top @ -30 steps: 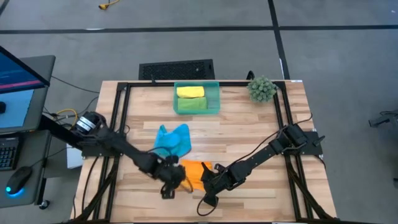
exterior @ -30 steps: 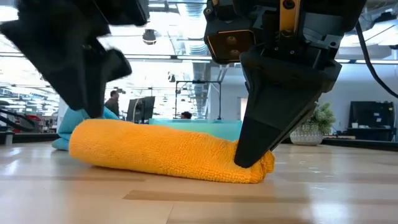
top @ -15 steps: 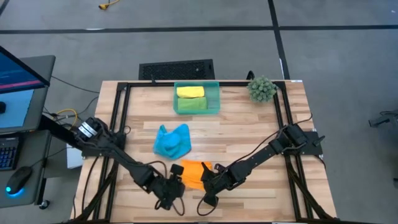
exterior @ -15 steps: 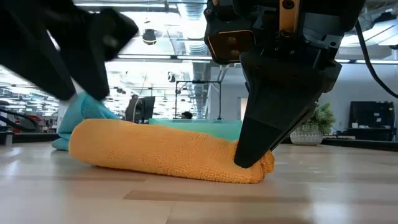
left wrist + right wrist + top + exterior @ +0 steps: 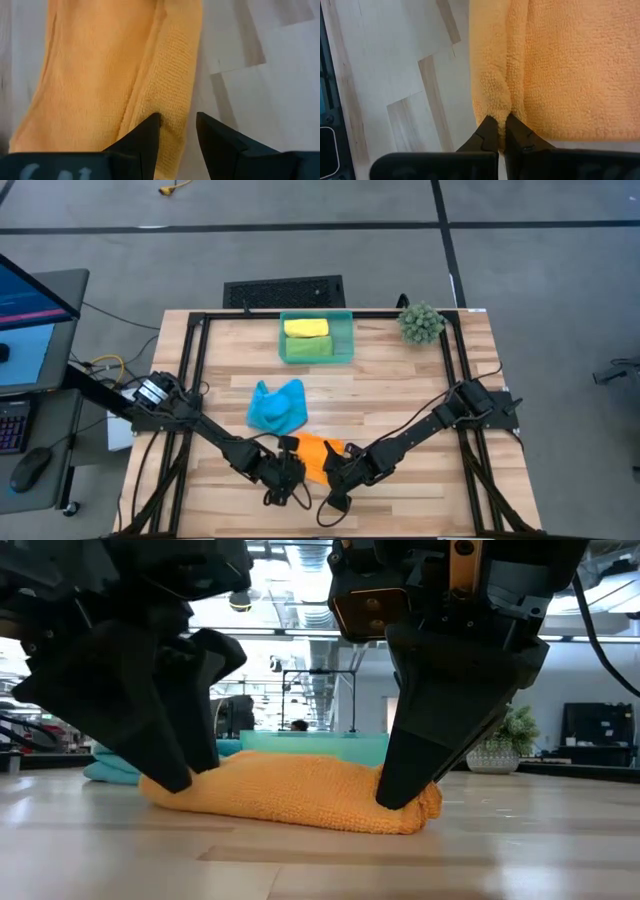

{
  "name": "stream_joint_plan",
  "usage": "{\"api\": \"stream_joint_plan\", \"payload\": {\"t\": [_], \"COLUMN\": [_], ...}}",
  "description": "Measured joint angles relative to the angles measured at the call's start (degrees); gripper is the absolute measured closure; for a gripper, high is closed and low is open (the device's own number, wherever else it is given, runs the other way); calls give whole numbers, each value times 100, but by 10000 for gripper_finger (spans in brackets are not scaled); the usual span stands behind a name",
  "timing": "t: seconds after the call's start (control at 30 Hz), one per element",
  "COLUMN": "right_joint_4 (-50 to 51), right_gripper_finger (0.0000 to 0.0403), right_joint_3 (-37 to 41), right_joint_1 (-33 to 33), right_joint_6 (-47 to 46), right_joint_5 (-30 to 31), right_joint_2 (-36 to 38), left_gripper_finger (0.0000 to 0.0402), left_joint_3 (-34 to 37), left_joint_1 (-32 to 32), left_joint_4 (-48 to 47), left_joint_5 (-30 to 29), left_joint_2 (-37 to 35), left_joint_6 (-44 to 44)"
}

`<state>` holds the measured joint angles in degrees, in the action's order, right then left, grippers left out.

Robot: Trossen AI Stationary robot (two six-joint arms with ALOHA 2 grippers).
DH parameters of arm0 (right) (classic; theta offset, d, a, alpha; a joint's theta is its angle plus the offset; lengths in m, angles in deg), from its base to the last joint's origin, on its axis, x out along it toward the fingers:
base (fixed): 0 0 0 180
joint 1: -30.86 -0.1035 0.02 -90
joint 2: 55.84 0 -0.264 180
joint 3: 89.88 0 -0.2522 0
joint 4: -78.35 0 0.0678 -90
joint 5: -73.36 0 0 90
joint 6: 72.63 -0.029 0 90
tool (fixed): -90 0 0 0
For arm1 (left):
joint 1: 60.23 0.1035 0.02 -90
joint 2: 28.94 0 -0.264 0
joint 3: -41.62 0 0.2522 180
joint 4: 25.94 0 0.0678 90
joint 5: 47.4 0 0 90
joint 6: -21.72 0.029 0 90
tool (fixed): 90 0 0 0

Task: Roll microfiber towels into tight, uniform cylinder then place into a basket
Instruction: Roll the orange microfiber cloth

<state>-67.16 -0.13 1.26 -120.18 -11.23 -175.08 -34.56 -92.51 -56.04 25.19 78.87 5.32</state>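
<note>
The orange towel (image 5: pixel 313 457), loosely rolled, lies on the table near the front edge. My left gripper (image 5: pixel 178 120) is open and down at its left end (image 5: pixel 165 785). My right gripper (image 5: pixel 501 122) is shut on its right end (image 5: pixel 415 805). The sky blue towel (image 5: pixel 277 406) lies crumpled on the table just behind. The teal basket (image 5: pixel 349 338) stands at the far middle. In it lie the rolled yellow towel (image 5: pixel 306 327) and the rolled green towel (image 5: pixel 308 348). My left gripper comes from above, slanting down, with its fingers astride the long edge fold of the orange towel (image 5: pixel 175 100) at the left end. One fingertip (image 5: pixel 150 127) is on the cloth. The other (image 5: pixel 210 132) is at the cloth's edge by the wood. The towel lies on the table. My right gripper pinches a small bunch of the orange towel's edge fold (image 5: pixel 495 102) between its two fingertips, at the roll's right end. The fingers point down from above. The towel rests on the table along its whole length.
A spiky green plant ball (image 5: pixel 421 323) stands at the far right corner. A black frame runs along the table's edges (image 5: pixel 190 380). Bare wood lies right of the towels (image 5: pixel 420 390) and along the front edge.
My left gripper has swung off the towel's left end toward the near edge, then come back and down onto that end. The orange towel's left end has been drawn in toward the right, so the roll is shorter. Its right end has stayed put.
</note>
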Motion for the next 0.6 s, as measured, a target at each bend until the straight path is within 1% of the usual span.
{"api": "stream_joint_plan", "payload": {"t": [0.2,0.37,0.47,0.6], "right_joint_4": [-24,-47,-56,-12], "right_gripper_finger": [375,375,371,355], "right_joint_3": [0,0,-2,11], "right_joint_1": [-1,-29,-31,-48], "right_joint_6": [196,374,554,743], "right_joint_5": [-168,-63,-65,-41], "right_joint_2": [0,-2,1,81], "left_gripper_finger": [276,276,276,276], "left_joint_3": [-17,169,170,174], "left_joint_1": [160,292,292,294], "left_joint_4": [-272,-11,-43,-43], "left_joint_5": [61,514,516,543], "left_joint_2": [88,68,71,79], "left_joint_6": [-440,-539,-651,-781]}}
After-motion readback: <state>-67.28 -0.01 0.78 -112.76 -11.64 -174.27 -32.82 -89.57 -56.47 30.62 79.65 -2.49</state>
